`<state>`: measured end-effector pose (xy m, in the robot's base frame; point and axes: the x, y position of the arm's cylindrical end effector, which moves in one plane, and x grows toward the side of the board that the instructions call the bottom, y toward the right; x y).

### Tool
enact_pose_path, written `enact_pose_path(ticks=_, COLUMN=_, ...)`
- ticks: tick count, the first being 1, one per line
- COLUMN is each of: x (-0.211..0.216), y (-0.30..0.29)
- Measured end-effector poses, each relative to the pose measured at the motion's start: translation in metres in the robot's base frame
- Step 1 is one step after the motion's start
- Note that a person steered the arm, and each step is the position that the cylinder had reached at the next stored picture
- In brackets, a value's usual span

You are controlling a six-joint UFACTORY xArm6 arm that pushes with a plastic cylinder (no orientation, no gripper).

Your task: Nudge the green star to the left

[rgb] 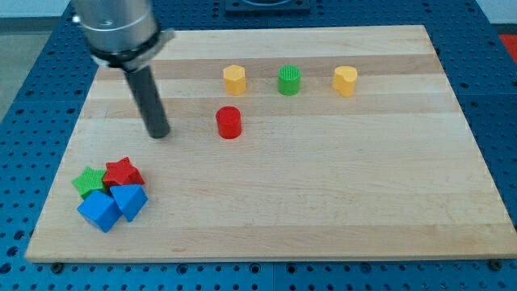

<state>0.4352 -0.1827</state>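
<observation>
Green star [88, 181] sits lower left on the wooden table [323, 202], touching one red star [123, 172] and two blue blocks [113, 206]. My tip [159, 133], no claw, stands above them.

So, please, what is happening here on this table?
A robot arm with a dark rod is meant to nudge the green star to the left. My tip rests on the wooden board, above and to the right of the star, not touching it. The star sits in a tight cluster with a red star and two blue blocks. A red cylinder, two yellow blocks and a green cylinder stand apart, further up.
</observation>
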Motion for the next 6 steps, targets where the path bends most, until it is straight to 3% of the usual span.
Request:
enact_pose_path(ticks=2, x=-0.003, y=-0.065)
enact_pose_path(ticks=4, x=0.115, y=-0.084)
enact_pose_path(ticks=6, x=0.119, y=-0.084)
